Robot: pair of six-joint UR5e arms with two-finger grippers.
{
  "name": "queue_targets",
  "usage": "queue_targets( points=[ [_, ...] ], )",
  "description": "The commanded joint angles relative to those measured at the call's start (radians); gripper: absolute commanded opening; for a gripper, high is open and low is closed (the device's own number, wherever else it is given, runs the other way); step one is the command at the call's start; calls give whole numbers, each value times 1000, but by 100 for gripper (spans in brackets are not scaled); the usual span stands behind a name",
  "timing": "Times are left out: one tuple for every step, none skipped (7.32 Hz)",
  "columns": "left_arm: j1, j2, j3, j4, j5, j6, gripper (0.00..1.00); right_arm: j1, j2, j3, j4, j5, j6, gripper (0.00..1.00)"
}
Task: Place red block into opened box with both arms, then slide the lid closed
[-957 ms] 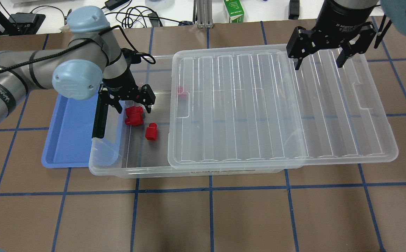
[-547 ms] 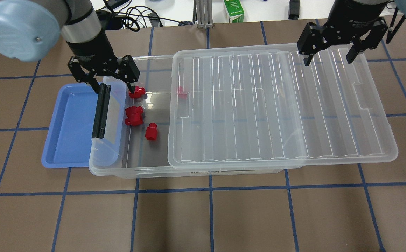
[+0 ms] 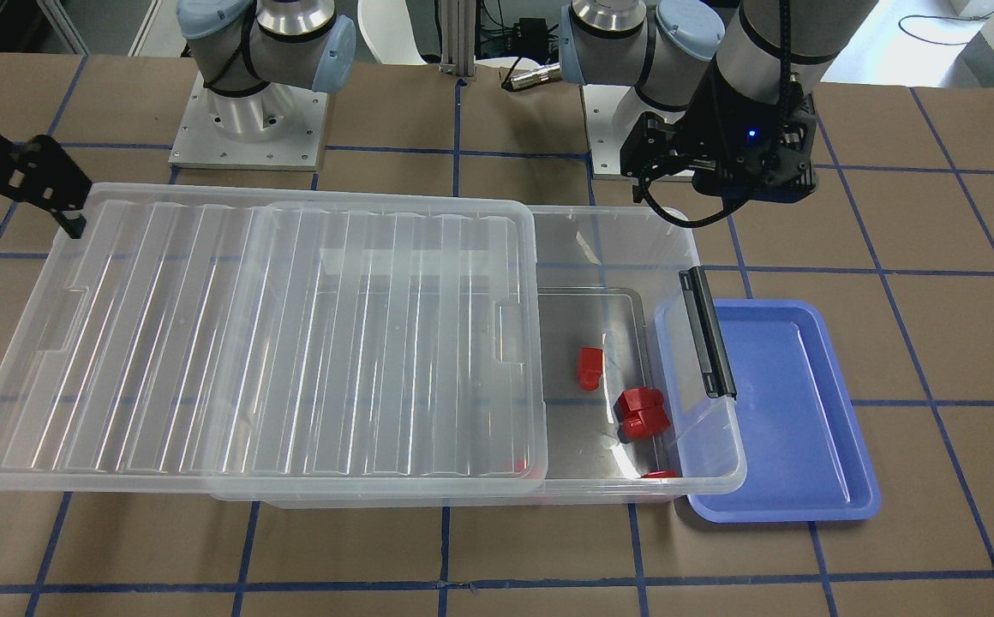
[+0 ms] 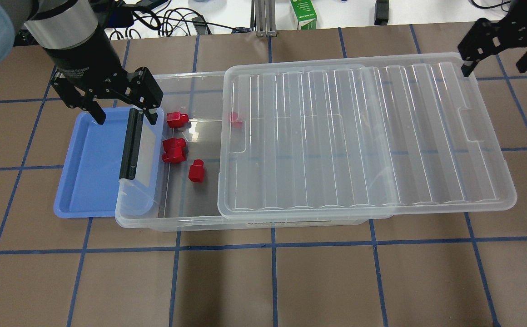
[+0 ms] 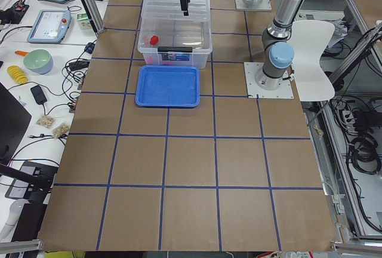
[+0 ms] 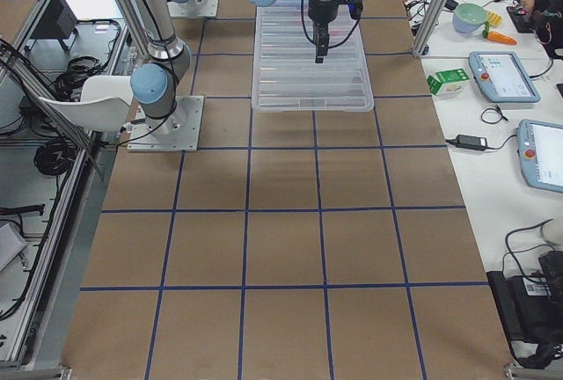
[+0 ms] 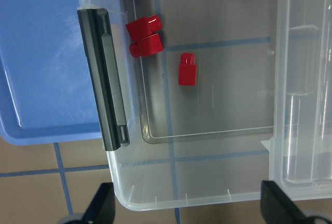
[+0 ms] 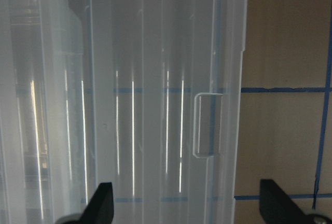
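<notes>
The clear box [image 4: 172, 225] lies with its left end uncovered; the ribbed lid [image 4: 363, 136] covers the rest and overhangs to the right. Several red blocks rest on the box floor. A small stubbed red block [image 4: 196, 170] [image 3: 589, 368] [image 7: 187, 69] is in the middle, and another [image 4: 177, 119] is by the far wall. My left gripper [image 4: 125, 119] [image 7: 192, 208] hangs open and empty above the box's clip end. The open, empty right gripper [image 4: 495, 63] [image 8: 189, 208] hovers over the lid's [image 8: 129, 105] far right corner.
Two small stubbed red blocks lie together by the box's left wall, and one more red piece [image 4: 235, 118] sits under the lid's edge. A blue tray [image 4: 91, 172] abuts the box beneath the black clip bar [image 4: 131, 145]. A green carton [image 4: 303, 13] stands behind the table.
My left gripper rose out of the box and drew back to the left, leaving a red block by the far wall. The right gripper slid right toward the lid's far corner.
</notes>
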Motion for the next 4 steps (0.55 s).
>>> queue_targets(
  points=[
    [0,27,-56,43,3,1,100,-134,29,57,-81,4,-136,100],
    [6,33,-54,44,53,11,100,-163,50,112,-164,4,-192,100],
    [15,35,-56,42,93,13,100,-186,64,164,-244,4,-235,100],
    [14,38,-57,37,90,13,100,-190,76,215,-322,4,-253,100]
  ],
)
